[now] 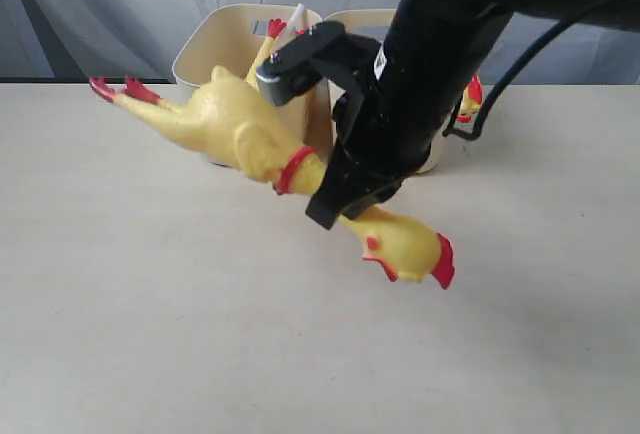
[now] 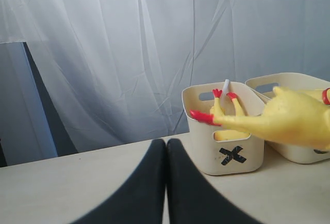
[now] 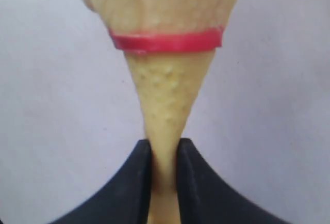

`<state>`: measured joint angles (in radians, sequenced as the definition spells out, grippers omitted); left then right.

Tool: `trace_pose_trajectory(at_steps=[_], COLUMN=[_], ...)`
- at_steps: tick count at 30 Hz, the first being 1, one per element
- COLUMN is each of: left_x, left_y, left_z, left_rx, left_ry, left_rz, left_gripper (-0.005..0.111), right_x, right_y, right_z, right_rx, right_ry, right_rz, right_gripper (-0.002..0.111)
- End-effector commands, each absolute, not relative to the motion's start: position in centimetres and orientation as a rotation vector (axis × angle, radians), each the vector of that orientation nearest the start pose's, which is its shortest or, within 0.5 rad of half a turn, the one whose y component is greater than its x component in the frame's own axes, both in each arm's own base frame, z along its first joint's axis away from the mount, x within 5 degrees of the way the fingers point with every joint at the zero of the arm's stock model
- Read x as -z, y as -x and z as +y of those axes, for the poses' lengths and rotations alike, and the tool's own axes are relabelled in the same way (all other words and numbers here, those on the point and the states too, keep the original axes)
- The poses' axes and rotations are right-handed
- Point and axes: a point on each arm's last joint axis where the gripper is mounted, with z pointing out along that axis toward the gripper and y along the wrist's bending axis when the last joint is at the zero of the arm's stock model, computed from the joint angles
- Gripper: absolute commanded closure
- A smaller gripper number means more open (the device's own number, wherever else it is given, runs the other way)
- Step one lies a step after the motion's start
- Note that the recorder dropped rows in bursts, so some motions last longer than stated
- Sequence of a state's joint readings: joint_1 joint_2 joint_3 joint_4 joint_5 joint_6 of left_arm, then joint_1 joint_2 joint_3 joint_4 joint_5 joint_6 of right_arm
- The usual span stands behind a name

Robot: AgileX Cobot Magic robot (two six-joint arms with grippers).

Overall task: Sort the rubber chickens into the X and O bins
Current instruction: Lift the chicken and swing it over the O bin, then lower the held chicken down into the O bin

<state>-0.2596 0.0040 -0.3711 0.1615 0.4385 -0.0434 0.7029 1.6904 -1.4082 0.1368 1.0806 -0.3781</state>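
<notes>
My right gripper is shut on the thin neck of a yellow rubber chicken and holds it above the table. Its red feet point left and its head hangs right. In the right wrist view, the gripper pinches the neck below the red ring. Behind it stands the cream X bin, with another chicken's red feet sticking out of the top. The second bin stands beside it, its mark hidden. My left gripper is shut and empty, high over the table and short of the X bin.
The black right arm covers most of the second bin in the exterior view. A bit of another chicken shows just right of the arm. A grey curtain hangs behind the table's far edge.
</notes>
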Motion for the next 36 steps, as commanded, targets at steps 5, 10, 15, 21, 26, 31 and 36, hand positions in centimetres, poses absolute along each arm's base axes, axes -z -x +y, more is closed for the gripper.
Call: trace_pose_trajectory(at_steps=[5,10,15,21,26,31,36], left_x=[-29.4,-29.4,-29.4,-29.4,-29.4,-29.4,-29.4], left_y=[-2.5,-2.5,-2.5,-2.5,-2.5,-2.5,-2.5], left_z=[0.0,0.0,0.0,0.0,0.0,0.0,0.0], left_rx=[0.072,0.072,0.072,0.072,0.072,0.072,0.072], left_ry=[-0.226,-0.226,-0.226,-0.226,-0.226,-0.226,-0.226], left_rz=[1.525,1.525,1.525,1.525,1.525,1.524,1.524], left_gripper=[0.107,0.107,0.107,0.107,0.107,0.107,0.107], right_x=[-36.7,-38.8,-38.6,-38.1,-36.1,-34.0,-32.6], right_y=[-27.0,-28.4,-30.0,-33.7,-37.1,-39.4,-40.5], right_z=[23.8,23.0,21.9,18.0,15.8,15.2,15.7], right_rx=[-0.343,-0.206,-0.254,-0.649,-0.96,-1.123,-1.177], right_ry=[1.071,0.871,0.713,0.379,0.138,0.041,0.077], right_rz=[2.337,2.272,2.302,2.382,2.404,2.457,2.531], right_gripper=[0.109,0.109,0.109,0.109,0.109,0.109,0.109])
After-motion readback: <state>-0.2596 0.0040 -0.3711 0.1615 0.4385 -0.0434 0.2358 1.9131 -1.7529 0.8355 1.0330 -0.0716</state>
